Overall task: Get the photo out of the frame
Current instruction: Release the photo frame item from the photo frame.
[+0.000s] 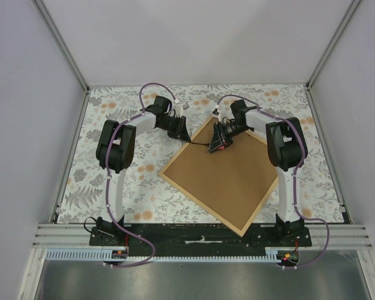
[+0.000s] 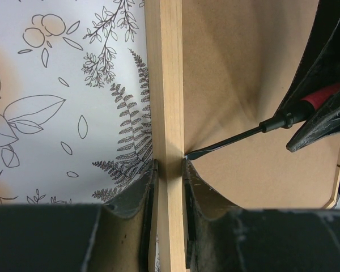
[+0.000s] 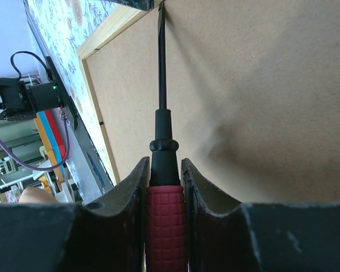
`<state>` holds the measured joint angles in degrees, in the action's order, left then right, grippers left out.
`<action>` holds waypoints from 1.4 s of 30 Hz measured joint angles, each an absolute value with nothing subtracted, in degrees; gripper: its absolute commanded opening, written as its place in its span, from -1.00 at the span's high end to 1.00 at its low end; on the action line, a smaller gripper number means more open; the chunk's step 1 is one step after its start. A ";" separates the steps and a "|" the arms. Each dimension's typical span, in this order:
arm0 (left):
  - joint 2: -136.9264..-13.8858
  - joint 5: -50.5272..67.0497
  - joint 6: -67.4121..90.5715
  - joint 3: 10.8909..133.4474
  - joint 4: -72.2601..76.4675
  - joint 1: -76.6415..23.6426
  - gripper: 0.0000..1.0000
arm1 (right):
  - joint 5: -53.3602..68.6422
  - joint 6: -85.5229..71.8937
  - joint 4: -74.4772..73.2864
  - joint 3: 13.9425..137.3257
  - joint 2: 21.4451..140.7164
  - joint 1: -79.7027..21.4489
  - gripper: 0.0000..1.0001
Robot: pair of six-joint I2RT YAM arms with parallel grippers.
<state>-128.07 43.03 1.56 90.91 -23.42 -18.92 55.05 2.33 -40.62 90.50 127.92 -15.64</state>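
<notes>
Tablecloth point(image 1: 112, 119), floral, under frame point(image 1: 231, 181) (pale walls point(image 1: 194, 37)).

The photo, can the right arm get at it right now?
Probably not yet: the frame lies back-up, its brown backing board covering everything inside, and the right gripper holds a screwdriver.

Floral tablecloth point(image 1: 81, 187) (grey ferns, orange blooms), pale lilac walls point(image 1: 25, 125).
</notes>
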 measured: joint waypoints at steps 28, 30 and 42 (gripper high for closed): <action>-124.68 37.47 1.08 88.88 -24.43 -20.69 -0.03 | 43.40 5.93 -47.09 84.29 112.22 -20.43 1.00; -124.44 36.14 1.04 88.97 -24.86 -21.17 -0.04 | 42.94 7.35 -47.70 82.70 109.73 -19.84 1.00; -122.37 20.32 -3.29 89.03 -25.54 -26.81 0.09 | 38.46 9.89 -46.61 76.09 108.20 -18.92 1.00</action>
<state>-122.37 20.32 -3.29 89.03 -25.54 -26.81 38.46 9.89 -46.61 76.09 108.20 -18.92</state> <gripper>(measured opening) 0.497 0.324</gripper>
